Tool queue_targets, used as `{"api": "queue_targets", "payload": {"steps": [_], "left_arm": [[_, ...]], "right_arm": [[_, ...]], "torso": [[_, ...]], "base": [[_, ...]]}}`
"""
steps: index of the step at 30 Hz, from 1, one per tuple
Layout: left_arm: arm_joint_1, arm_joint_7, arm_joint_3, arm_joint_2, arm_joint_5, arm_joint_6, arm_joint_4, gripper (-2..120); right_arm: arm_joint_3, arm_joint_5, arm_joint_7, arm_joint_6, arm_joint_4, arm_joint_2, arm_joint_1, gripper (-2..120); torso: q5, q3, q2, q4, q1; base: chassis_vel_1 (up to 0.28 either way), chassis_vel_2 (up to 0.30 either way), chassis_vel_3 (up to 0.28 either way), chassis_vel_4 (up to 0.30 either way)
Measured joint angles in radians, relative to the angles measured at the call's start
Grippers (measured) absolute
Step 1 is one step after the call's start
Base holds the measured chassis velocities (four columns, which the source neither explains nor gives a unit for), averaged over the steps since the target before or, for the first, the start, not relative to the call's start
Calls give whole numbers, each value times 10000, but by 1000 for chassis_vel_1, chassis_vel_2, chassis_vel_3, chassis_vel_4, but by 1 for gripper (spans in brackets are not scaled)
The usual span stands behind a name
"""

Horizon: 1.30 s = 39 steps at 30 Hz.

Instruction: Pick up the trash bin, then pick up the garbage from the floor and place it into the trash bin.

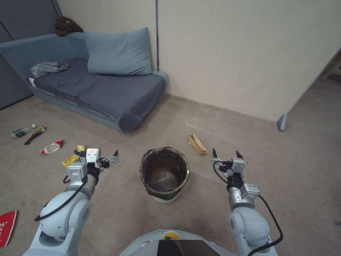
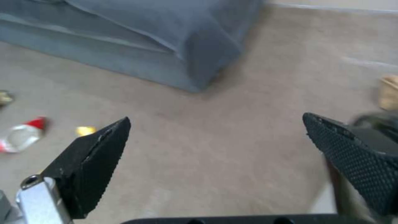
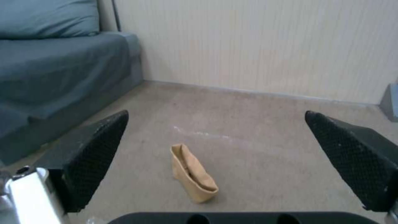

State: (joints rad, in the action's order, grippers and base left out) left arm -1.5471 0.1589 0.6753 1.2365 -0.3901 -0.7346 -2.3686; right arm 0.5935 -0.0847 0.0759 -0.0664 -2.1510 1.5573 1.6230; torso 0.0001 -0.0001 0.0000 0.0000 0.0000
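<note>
Beige carpet (image 1: 117, 213) covers the floor of this small room, and on it, right in the middle, stands the small round white plastic trash bin (image 1: 164, 175) with a dark bag folded over its rim. It sits upright on the floor between the two arms, not yet lifted. The left gripper (image 1: 110, 160) hangs just beside the bin on one side, with its two black fingers spread wide and nothing in them. It looks ready to take hold of the bin, since it is the closer one to the rim. The right gripper (image 1: 226, 155) hangs on the bin's other side, a bit farther off, fingers also spread wide and holding nothing. Just ahead of the right gripper lies a tan paper bag (image 3: 192, 173), lying on its side near the wall, likely the easiest piece for that hand to reach. Past the left gripper, away from the bin, lie a yellow wrapper (image 1: 70, 160), a red-and-white snack bag (image 1: 52, 147), a brown wrapper (image 1: 34, 135) and a clear bottle with a green label (image 1: 22, 131). Another red bag (image 1: 7, 227) lies back beside the left arm. Farther ahead stands a grey-blue sofa (image 1: 106, 92) with a big cushion (image 1: 119, 52).
</note>
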Motion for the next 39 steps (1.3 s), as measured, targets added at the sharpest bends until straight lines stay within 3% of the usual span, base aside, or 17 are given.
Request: {"api": "queue_targets", "payload": {"steps": [18, 39], "left_arm": [[631, -139, -2721, -923, -1360, -28, 1771, 100], [1093, 271, -3124, -1336, -2740, -18, 2858, 100]], "right_arm": [[9, 244, 22, 139, 416, 102, -52, 100], [-182, 343, 2, 268, 764, 60, -129, 100]], "torso": [[-1, 1, 0, 0, 0], [-1, 1, 0, -1, 0]], "base": [[6, -3, -2, 3], [0, 0, 0, 0]]}}
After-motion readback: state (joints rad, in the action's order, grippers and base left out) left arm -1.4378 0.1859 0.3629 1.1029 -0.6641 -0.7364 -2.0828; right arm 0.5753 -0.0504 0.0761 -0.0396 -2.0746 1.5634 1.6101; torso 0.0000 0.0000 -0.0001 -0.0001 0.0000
